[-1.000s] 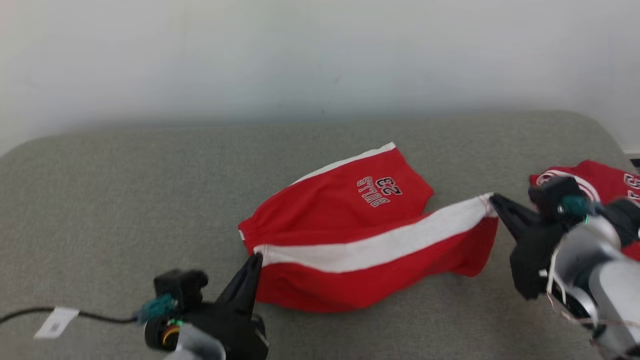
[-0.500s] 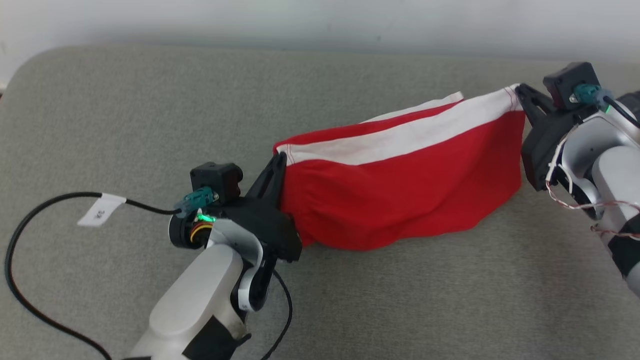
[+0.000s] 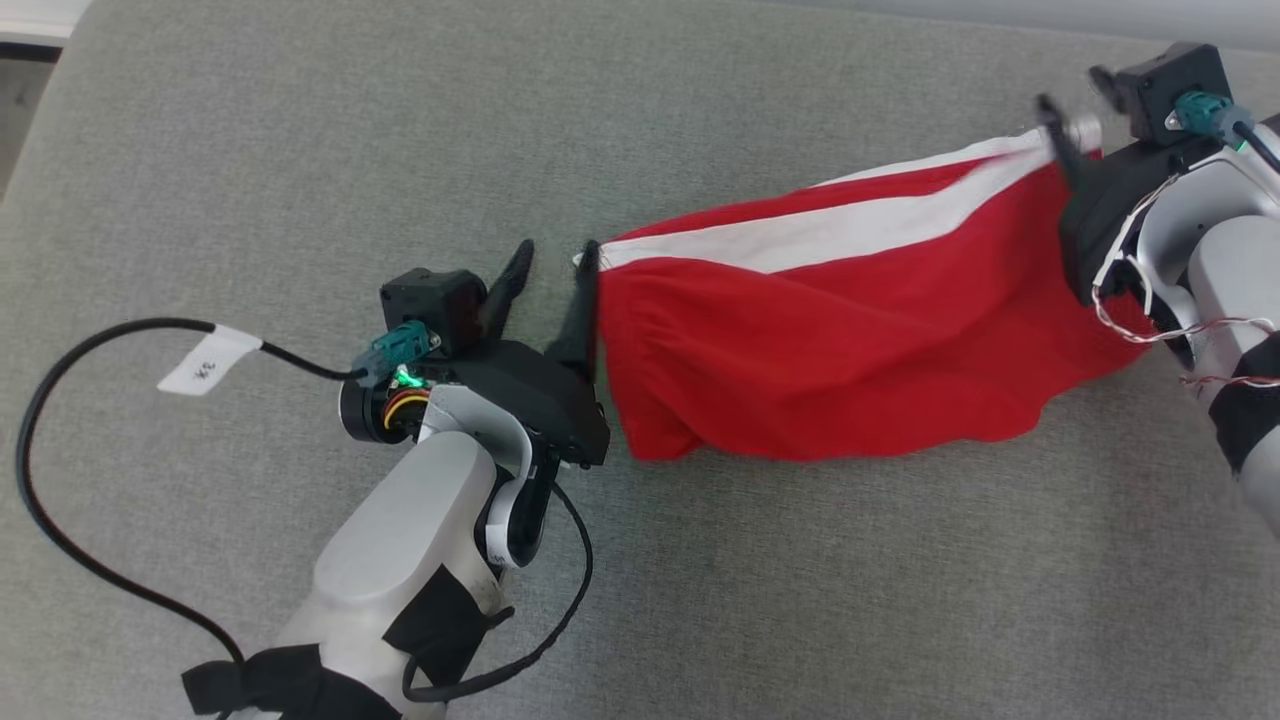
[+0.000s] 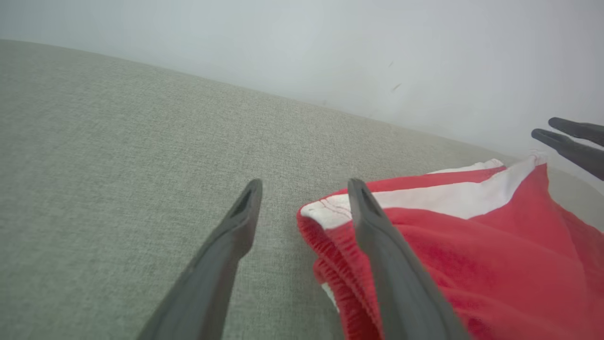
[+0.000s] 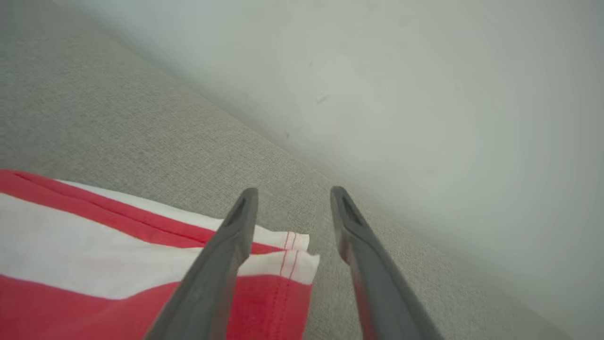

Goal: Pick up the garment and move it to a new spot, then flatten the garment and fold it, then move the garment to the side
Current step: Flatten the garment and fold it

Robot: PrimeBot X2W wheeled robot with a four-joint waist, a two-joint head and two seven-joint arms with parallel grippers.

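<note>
On grey upholstery (image 3: 300,120), red garment (image 3: 830,350), left end effector (image 3: 557,250) parted

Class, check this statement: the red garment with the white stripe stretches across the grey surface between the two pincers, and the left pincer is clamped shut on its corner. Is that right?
No. The left pincer is open, not shut. In the left wrist view its fingers stand apart, and the corner of the garment lies unclamped beside one of them. The rest holds.
</note>
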